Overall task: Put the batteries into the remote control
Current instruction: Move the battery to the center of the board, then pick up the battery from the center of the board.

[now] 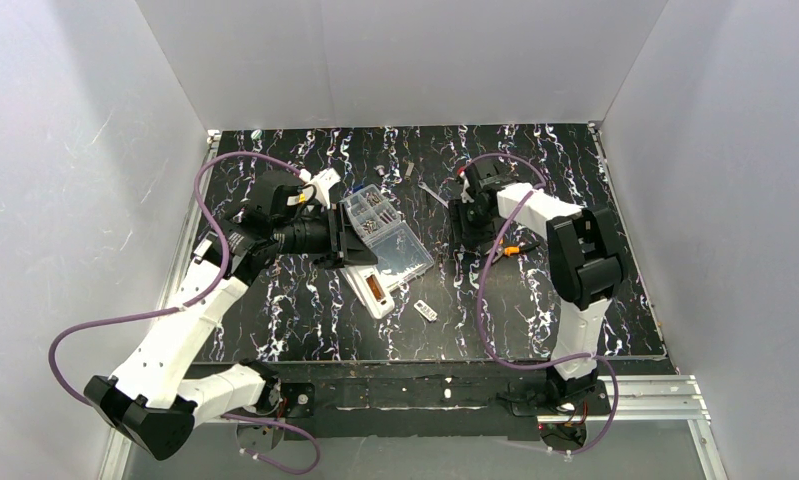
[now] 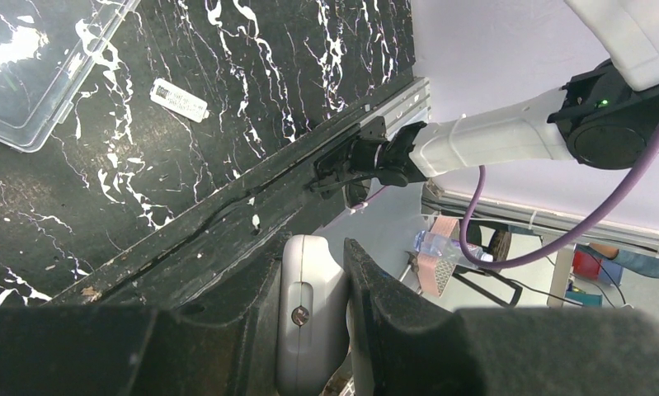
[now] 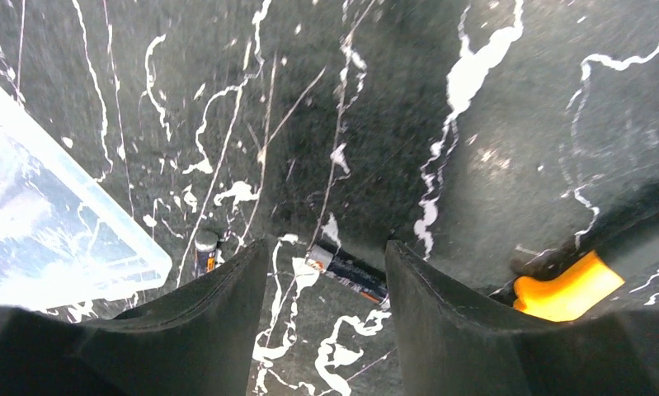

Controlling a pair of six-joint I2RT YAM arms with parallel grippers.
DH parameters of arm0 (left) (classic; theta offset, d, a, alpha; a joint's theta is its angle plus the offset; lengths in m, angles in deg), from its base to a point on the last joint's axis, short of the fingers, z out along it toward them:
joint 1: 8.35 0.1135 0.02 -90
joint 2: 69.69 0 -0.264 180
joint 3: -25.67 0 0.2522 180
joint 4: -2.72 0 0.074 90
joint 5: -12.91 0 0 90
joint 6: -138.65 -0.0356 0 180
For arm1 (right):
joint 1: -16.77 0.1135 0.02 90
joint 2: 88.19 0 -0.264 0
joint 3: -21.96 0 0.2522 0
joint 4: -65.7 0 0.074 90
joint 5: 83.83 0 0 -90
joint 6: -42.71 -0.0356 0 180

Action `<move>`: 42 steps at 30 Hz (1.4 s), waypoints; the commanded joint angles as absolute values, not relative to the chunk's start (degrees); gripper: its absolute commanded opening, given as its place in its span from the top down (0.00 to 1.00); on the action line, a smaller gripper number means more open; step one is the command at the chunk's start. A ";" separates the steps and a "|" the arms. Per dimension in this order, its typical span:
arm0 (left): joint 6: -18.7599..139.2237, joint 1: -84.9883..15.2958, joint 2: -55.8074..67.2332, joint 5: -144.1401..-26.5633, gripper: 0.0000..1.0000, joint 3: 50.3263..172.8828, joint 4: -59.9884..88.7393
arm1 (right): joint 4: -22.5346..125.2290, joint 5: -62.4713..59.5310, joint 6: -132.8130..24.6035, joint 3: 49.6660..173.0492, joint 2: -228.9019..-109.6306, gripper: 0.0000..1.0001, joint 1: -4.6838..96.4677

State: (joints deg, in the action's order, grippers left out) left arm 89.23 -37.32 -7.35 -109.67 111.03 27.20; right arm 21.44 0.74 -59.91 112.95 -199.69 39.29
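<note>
Support: What does the left arm have?

Operator: On my screen, the left gripper (image 2: 313,276) is clamped on the remote control (image 1: 375,296). My left wrist camera shows the white casing pinched between both fingers (image 2: 375,313), with a small screw (image 2: 300,314) on the face turned to the lens. From above, the remote sits at the near left corner of the clear plastic box (image 1: 400,245), just beside it, with a brownish recess facing up. I cannot tell whether it rests on the black marbled table (image 1: 275,320) or is lifted off it.

Support: And the right arm?

Operator: The right gripper (image 3: 326,247) points down at the table off the box's right side, its fingers spread apart and gripping nothing. One battery (image 3: 348,273) lies flat on the table in the gap between them. I cannot tell if either finger touches it. A second battery (image 3: 204,253) lies nearer the box, just beside the outer face of one finger, between that finger and the box's corner.

Support: Anything else around the box?

Operator: A small white flat piece (image 1: 425,311) lies on the table on the box's near side, apart from it and to the right of the remote. An orange piece (image 3: 567,289) shows at the edge of my right wrist view, on the side away from the box. The box's far compartments hold small metal parts (image 1: 372,212).
</note>
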 commanded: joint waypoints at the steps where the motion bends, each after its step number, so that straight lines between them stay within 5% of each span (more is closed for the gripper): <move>1: 89.45 -37.00 -7.31 -112.50 1.00 111.64 27.55 | 17.12 2.92 -58.17 110.70 -198.37 0.37 41.08; 17: 89.57 -37.06 -7.64 -112.42 1.00 110.63 27.20 | 10.78 15.06 -55.92 110.62 -199.13 0.45 43.94; 25: 89.68 -37.01 -7.69 -112.33 1.00 110.36 26.85 | 11.87 14.66 -55.91 108.94 -199.06 0.61 45.15; 37: 89.65 -37.02 -7.90 -112.05 1.00 110.15 26.94 | 15.14 9.90 -54.61 108.30 -198.59 0.68 45.81; 42: 89.75 -37.07 -7.74 -111.96 1.00 110.14 26.86 | 15.32 10.05 -53.12 108.90 -199.20 0.47 46.11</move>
State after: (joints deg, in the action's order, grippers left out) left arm 89.62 -37.32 -7.26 -109.69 110.87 26.46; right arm 16.96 10.18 -55.26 110.79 -198.07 45.47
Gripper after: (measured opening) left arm 0.257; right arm 0.477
